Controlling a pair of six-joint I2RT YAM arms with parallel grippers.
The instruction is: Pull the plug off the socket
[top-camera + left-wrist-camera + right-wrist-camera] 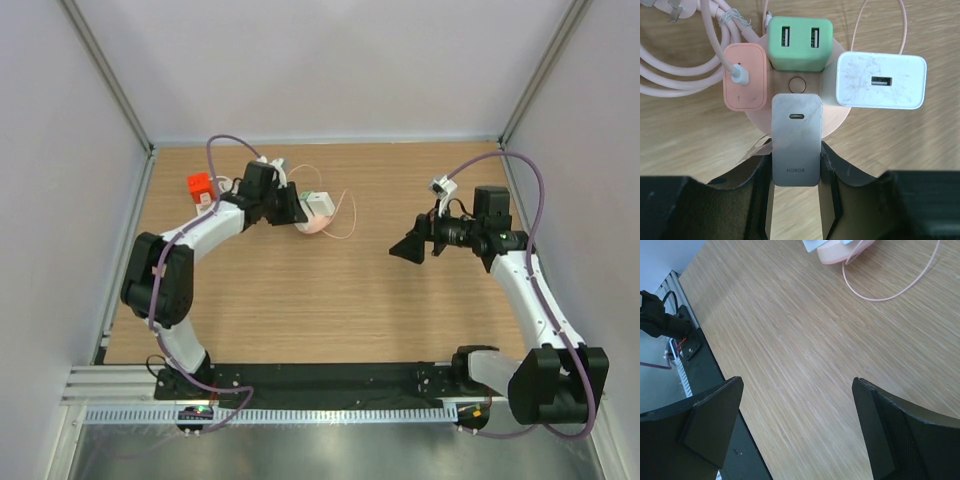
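A round pink socket hub [836,121] lies on the wooden table, near the centre of the top view [316,222]. Several plugs sit in it: a grey HONOR plug [796,132], a pink one with a cable [744,76], a green one [799,43] and a white one [881,81]. My left gripper [796,162] is at the hub [296,210]. Its fingers [829,162] press both sides of the grey plug. My right gripper [408,250] hangs open and empty over bare table [797,405], well right of the hub. The hub's edge shows at the top of the right wrist view [840,252].
A coiled thick pink cable [675,75] lies left of the hub. A thin pink cable [346,215] loops to the hub's right and shows in the right wrist view [890,287]. An orange block [199,185] stands at the far left. A black base rail [330,378] runs along the near edge.
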